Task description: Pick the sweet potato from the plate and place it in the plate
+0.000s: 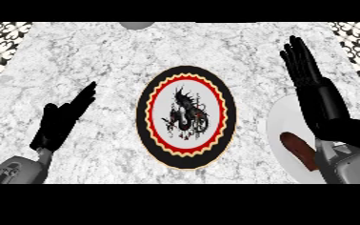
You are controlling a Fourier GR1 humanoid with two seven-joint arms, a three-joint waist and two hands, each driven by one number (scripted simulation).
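there is one view only, from the robot's head, looking steeply down on the marble counter (105,52) from fairly near. the far edge of the counter lies along the top, and both forearms enter from the lower corners. the dragon plate (185,117) sits in the middle and a white plate (281,124) is cut by the right side.

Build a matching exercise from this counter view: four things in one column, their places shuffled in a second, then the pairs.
1. reddish-brown sweet potato
2. round black-rimmed plate with a dragon design
3. left robot hand
4. right robot hand

A. centre of the counter
B. open at the left edge
C. on the plain white plate
D. open above the white plate

Pairs: 1-C, 2-A, 3-B, 4-D
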